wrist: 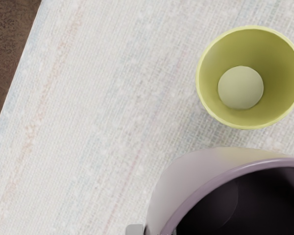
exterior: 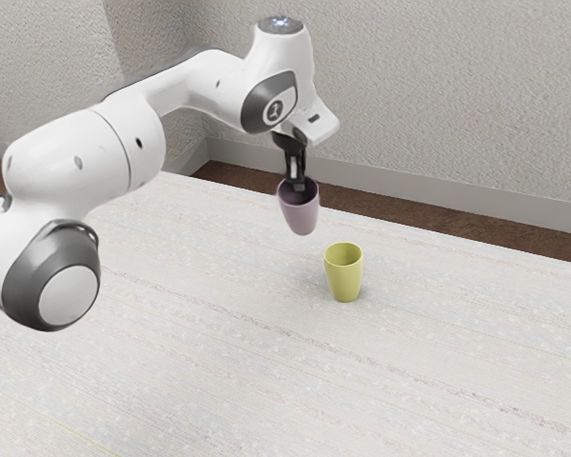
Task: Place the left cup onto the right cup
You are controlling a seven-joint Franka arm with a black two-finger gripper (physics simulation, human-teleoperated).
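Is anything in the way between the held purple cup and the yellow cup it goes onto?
Nothing visible. The purple cup hangs in the hand, up and to the exterior view's left of the yellow cup; only bare table lies between them.

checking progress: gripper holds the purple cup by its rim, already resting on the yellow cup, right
Not resting. The gripper holds the purple cup by its rim, but in the air, apart from the yellow cup; the exterior view shows the gap.

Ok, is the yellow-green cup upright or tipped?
Upright: the yellow-green cup stands on its base on the table, mouth up, and looks empty inside.
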